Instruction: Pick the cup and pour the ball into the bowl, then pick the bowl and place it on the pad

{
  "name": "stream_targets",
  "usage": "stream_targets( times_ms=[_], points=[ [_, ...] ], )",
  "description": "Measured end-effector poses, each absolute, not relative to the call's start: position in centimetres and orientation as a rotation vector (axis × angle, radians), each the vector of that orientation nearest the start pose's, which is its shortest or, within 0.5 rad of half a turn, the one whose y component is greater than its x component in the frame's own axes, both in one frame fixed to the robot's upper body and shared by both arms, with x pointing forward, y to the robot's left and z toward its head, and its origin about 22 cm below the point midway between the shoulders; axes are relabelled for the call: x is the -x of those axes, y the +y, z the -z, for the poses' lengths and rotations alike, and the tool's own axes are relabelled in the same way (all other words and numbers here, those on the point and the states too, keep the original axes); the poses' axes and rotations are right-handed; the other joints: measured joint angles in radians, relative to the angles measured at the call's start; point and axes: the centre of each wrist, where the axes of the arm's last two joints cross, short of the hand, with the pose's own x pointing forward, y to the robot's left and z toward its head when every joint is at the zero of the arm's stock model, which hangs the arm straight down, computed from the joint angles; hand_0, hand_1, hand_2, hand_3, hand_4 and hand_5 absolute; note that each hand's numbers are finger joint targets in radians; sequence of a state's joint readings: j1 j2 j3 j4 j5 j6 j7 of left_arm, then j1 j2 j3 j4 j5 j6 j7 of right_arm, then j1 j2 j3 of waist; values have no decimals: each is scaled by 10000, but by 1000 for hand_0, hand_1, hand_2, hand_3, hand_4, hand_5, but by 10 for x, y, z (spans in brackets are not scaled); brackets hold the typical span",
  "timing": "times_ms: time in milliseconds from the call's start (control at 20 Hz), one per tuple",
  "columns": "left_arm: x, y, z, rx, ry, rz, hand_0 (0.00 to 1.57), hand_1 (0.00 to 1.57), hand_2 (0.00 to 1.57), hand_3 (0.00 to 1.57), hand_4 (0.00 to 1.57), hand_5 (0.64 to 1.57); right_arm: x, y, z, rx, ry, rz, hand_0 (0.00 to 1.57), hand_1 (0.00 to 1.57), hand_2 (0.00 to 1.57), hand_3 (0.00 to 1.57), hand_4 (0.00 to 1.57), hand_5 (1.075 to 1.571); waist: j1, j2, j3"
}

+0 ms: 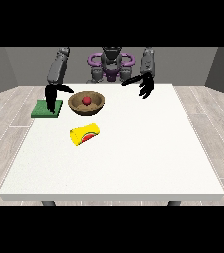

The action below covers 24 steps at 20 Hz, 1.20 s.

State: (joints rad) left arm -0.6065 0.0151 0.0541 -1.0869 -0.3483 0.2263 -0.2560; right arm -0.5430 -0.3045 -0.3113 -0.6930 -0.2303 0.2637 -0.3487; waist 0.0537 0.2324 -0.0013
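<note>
The bowl (87, 103) is sitting near the table's (133, 163) far edge with the red ball (87, 100) inside; it looks rigid and light, best taken by its rim. The cup (84, 135) is lying tipped nearer the middle. The hand at the view's left (51, 97) is hanging over the green pad (47, 108), the hand at the view's right (145, 86) hovering with fingers spread, both holding nothing.

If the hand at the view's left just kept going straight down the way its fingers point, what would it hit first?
Most likely the green pad. The hand at the view's left hangs with its fingers pointing down over the pad's near-centre, beside the bowl. How far above the pad it is cannot be judged.
</note>
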Motion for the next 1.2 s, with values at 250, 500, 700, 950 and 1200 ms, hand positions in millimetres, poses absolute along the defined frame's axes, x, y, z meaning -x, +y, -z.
stream_targets(
  times_ms=[250,500,700,950,1200],
  points=[
    [-375,169,-54,-2809,-19266,3055,0,0,0,0,0,1546,-348,-331,32,-941,-16089,1190,0,0,0,0,193,1549,-82,-245,11],
    [-371,156,-63,-2523,-19589,3246,0,0,0,0,0,1555,-346,-329,43,-1136,-16228,1514,0,0,0,0,232,1545,204,-58,-41],
    [-370,149,-81,-2279,-20008,3556,0,0,0,0,0,1558,-336,-342,50,-989,-16804,1873,0,0,0,0,117,1527,561,172,-204],
    [-371,147,-97,-2125,-20384,3850,0,0,0,0,0,1561,-330,-349,52,-915,-17061,2180,0,0,0,0,242,1532,824,358,-370],
    [-371,148,-94,-1885,-20061,4021,0,0,0,0,0,1564,-337,-336,51,-716,-16457,2614,0,0,0,0,362,1546,1007,128,-284]
  ],
)
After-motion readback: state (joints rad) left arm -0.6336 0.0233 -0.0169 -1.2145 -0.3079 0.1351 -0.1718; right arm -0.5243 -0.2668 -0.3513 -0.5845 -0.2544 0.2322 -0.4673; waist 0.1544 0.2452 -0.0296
